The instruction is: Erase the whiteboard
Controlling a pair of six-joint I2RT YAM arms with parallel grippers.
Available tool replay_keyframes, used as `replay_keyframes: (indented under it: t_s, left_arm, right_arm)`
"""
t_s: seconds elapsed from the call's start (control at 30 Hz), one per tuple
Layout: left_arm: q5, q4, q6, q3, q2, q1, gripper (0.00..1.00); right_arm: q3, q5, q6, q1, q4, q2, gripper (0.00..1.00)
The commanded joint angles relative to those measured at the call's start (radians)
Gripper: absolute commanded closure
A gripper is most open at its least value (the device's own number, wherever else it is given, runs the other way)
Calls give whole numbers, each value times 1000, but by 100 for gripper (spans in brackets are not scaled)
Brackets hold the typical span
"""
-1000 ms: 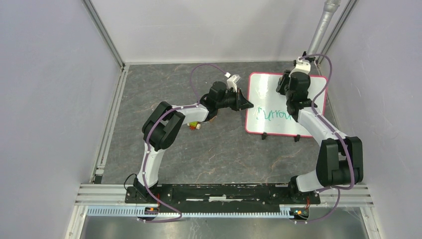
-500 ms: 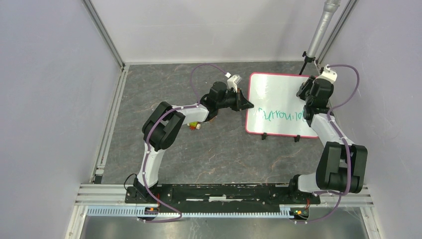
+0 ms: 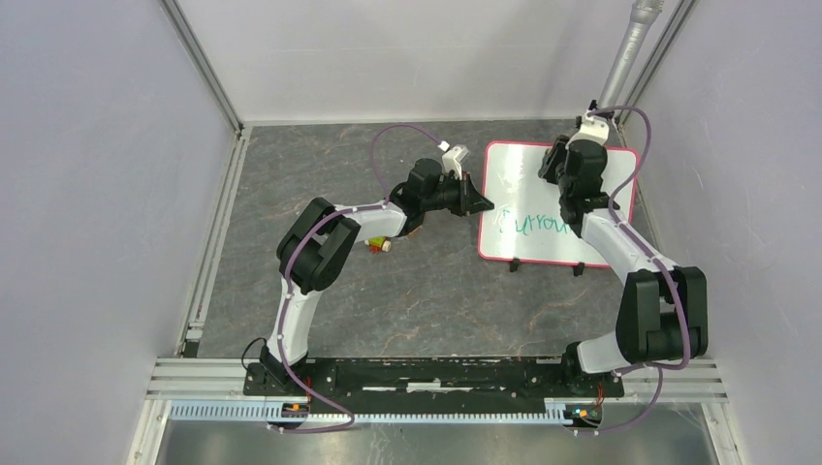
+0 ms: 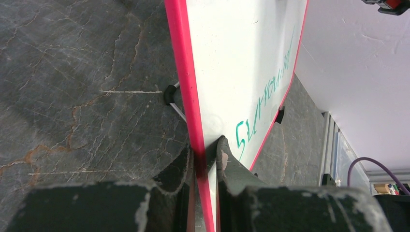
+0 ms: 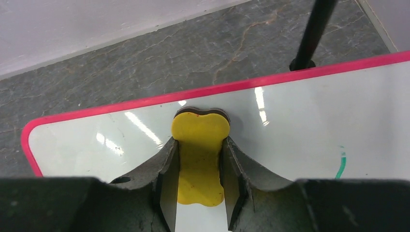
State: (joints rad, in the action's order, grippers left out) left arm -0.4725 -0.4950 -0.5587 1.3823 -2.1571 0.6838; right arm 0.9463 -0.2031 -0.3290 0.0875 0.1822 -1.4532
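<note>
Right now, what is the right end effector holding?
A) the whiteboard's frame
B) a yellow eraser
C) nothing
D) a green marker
B: the right wrist view shows a yellow eraser clamped between the fingers of the right end effector, over the whiteboard.

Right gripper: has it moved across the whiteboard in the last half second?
Yes. The right gripper has slid left in the top view, from the right edge of the whiteboard toward its middle, away from the grey pole.

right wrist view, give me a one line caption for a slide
Right gripper shut on a yellow eraser, set against the whiteboard just inside its pink frame, a green mark alongside.
</note>
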Motion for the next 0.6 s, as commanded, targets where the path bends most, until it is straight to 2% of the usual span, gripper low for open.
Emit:
replay_keyframes:
  t_s: [0.0,0.3,0.43,0.57]
  left_arm:
    - [220,147,182,-17,-47,-6,98]
    - [217,148,186,-15,-47,-4,98]
    - [218,148,187,-15,-47,-4,98]
    - [219,148,188,-15,-48,-3,98]
  right_arm:
    - [-4,21,-15,-72,-44,-22,62]
    - [-185,77,-23,-330,-20,35,62]
    - [-184,84,1,-329,-17,45,62]
    - [-156,60,8,-268,-26,54,62]
